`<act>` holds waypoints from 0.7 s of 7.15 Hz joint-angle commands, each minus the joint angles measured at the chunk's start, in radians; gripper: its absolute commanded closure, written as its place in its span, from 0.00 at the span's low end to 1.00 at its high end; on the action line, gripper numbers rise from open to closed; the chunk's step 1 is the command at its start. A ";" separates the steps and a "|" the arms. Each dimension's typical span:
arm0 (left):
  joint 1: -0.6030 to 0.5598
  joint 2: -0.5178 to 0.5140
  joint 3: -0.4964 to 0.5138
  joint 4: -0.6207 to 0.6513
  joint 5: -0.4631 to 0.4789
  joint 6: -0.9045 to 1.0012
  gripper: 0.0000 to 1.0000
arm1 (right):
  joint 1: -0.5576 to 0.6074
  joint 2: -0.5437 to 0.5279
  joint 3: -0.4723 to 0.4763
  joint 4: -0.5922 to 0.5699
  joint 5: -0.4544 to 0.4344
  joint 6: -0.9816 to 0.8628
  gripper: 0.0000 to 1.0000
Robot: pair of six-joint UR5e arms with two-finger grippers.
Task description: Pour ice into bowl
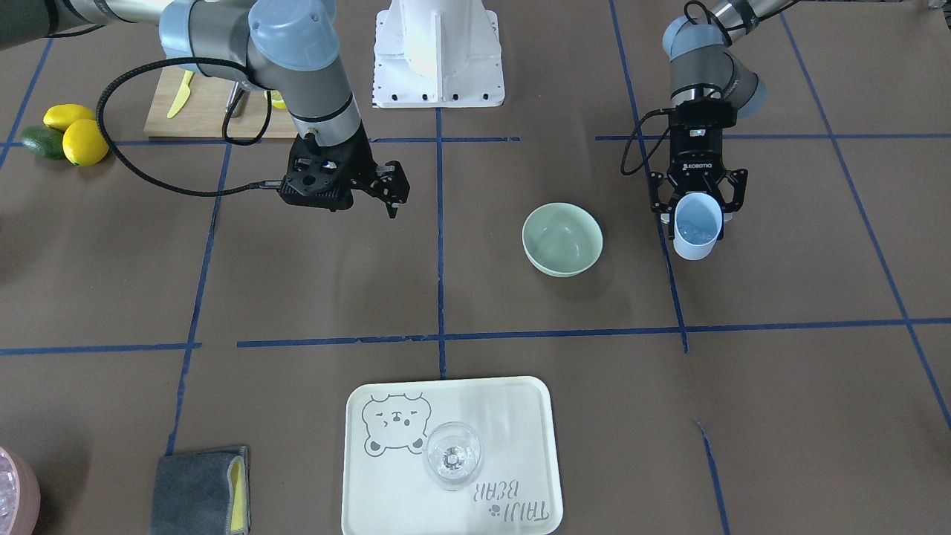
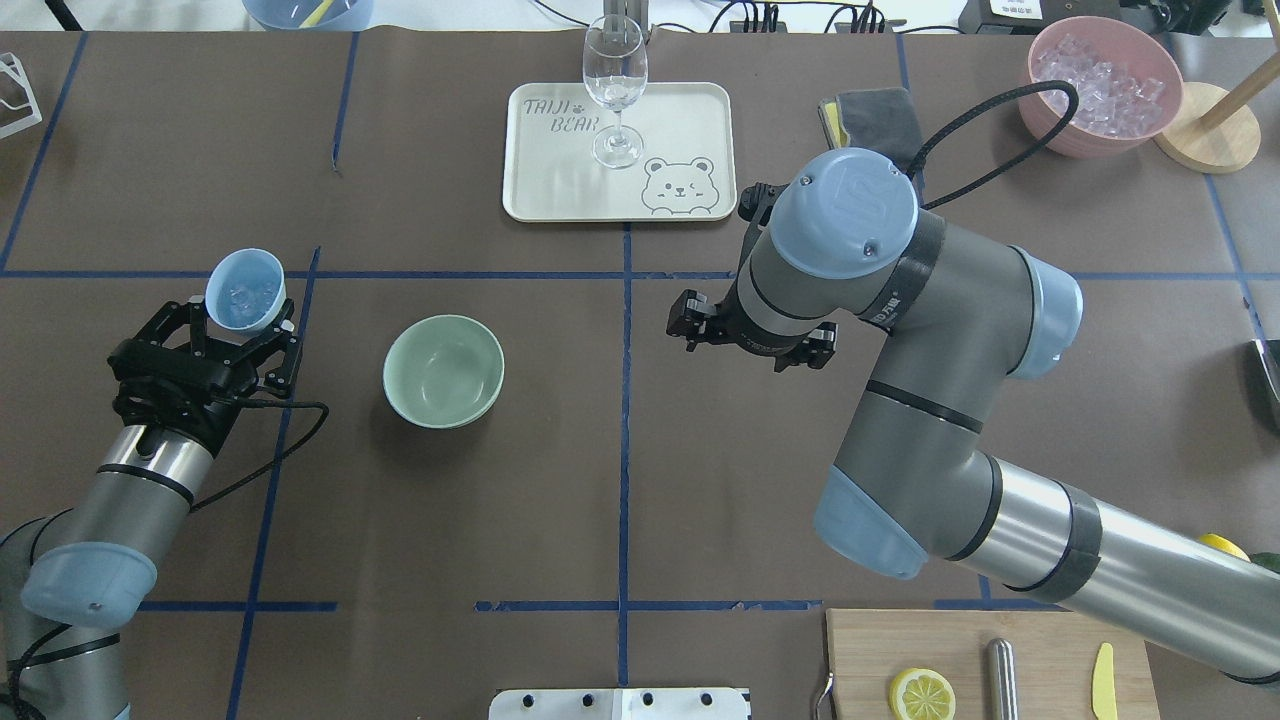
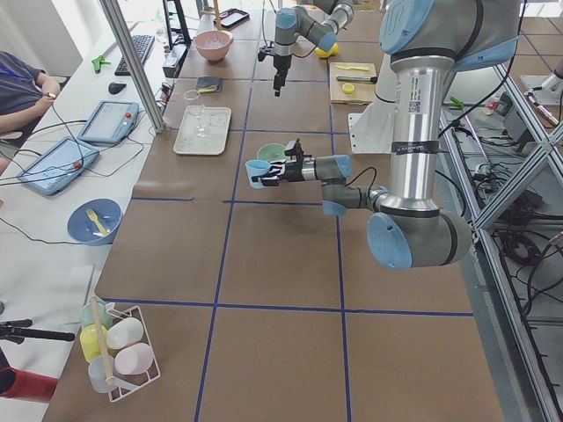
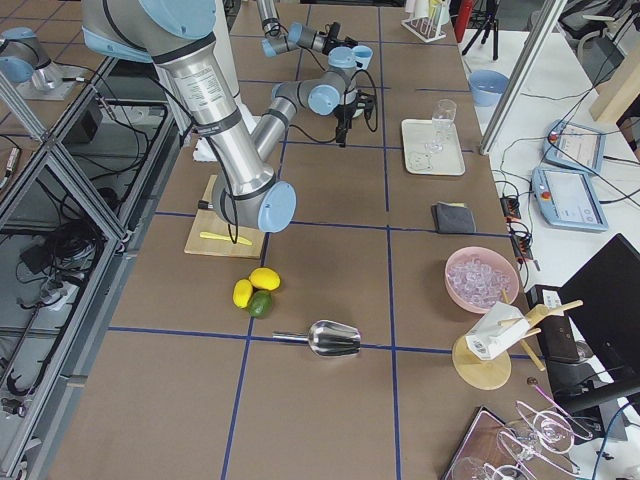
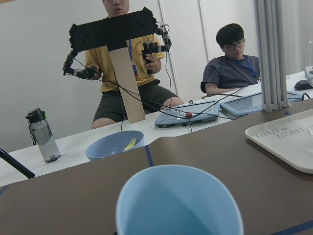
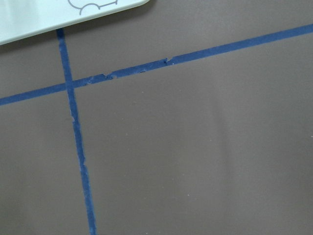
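Observation:
The pale mint-green bowl (image 2: 443, 371) stands empty on the brown table, and also shows in the front view (image 1: 562, 239). My left gripper (image 2: 243, 318) is shut on a light blue cup (image 2: 245, 288) and holds it upright above the table, to the left of the bowl and apart from it. Small clear ice cubes (image 2: 243, 297) lie inside the cup, as the front view (image 1: 695, 232) also shows. The cup's rim fills the bottom of the left wrist view (image 5: 178, 200). My right gripper (image 1: 392, 190) is open and empty, hovering right of the bowl near the table's middle.
A cream tray (image 2: 560, 170) with a wine glass (image 2: 614, 90) lies beyond the bowl. A pink container of ice (image 2: 1100, 80) and a grey cloth (image 2: 870, 112) are at the far right. A cutting board (image 2: 1040, 660) with a lemon slice (image 2: 922, 694) sits near the robot.

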State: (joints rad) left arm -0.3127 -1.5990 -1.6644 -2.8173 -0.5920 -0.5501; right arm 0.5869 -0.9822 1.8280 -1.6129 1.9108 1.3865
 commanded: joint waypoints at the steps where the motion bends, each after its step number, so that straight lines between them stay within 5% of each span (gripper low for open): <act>1: 0.000 -0.030 0.002 0.013 -0.002 0.230 1.00 | 0.010 -0.039 0.019 0.002 -0.004 -0.021 0.00; 2: 0.000 -0.050 -0.004 0.078 0.006 0.263 1.00 | 0.011 -0.070 0.019 0.060 -0.003 -0.020 0.00; 5: 0.004 -0.120 -0.133 0.541 0.006 0.266 1.00 | 0.013 -0.119 0.017 0.148 -0.001 -0.018 0.00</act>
State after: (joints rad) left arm -0.3106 -1.6900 -1.7495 -2.4562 -0.5863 -0.2869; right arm 0.5991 -1.0927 1.8460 -1.4827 1.9086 1.3671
